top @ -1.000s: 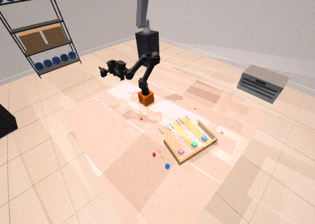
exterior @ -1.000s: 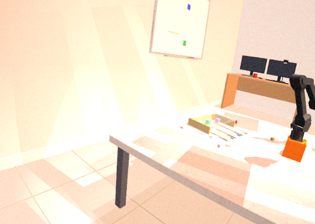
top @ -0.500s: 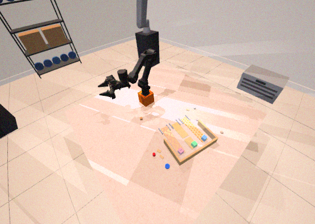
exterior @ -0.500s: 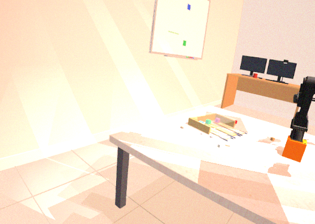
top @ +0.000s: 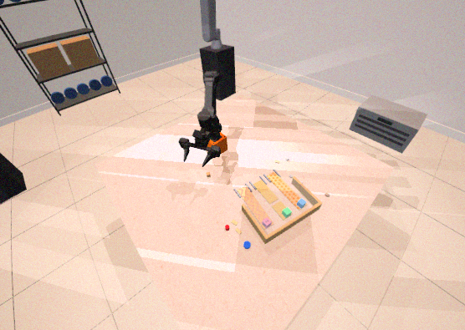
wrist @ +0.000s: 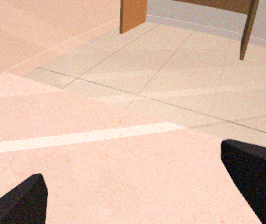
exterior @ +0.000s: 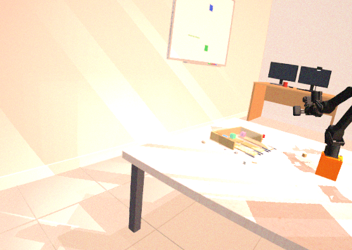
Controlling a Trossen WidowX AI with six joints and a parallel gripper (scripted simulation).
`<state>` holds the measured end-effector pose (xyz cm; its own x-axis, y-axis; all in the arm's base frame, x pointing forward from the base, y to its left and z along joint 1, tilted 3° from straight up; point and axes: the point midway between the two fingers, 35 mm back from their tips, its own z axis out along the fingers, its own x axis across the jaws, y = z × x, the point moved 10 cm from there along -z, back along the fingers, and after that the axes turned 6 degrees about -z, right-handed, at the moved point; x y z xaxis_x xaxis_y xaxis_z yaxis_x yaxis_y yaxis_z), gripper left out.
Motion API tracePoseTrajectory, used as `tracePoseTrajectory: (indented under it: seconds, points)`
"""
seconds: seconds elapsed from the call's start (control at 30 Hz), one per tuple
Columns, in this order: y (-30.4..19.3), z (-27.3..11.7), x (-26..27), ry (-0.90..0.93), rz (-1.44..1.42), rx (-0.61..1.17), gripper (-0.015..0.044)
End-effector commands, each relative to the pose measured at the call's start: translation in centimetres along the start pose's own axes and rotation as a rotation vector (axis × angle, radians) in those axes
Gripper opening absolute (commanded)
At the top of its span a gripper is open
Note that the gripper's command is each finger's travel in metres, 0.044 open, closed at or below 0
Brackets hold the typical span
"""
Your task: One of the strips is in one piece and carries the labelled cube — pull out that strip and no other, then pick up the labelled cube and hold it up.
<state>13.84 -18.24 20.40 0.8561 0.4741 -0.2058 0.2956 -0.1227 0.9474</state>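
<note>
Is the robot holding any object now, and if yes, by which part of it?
Nothing is held: the hand is open.

The pale table [top: 188,215] [exterior: 190,188] [wrist: 119,175] carries a shallow wooden tray [top: 293,222] [exterior: 223,141], a blue disc [top: 247,245] and a red piece [top: 227,227] [exterior: 263,136].
</note>
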Motion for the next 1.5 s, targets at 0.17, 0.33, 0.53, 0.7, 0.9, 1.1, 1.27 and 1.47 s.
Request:
tracePoseTrajectory:
  seconds: [0.17, 0.33, 0.53, 0.7, 0.9, 1.1, 1.27, 1.47]
  points:
    - [0.0, -4.3, 9.3, 0.536, -0.136, 0.054, 0.04]
    - [-0.7, -8.2, 13.2, 0.822, -0.239, 0.093, 0.04]
    - [-1.0, -9.5, 14.1, 0.903, -0.272, 0.105, 0.04]
    - [-1.0, -9.5, 14.1, 0.903, -0.272, 0.105, 0.04]
    - [-1.0, -9.5, 14.1, 0.903, -0.272, 0.105, 0.04]
    - [-1.0, -9.5, 14.1, 0.903, -0.272, 0.105, 0.04]
    - [0.1, -7.4, 15.6, 0.869, -0.334, 0.266, 0.0269]
    - [0.8, -3.1, 18.0, 0.807, -0.424, 0.55, 0.0111]
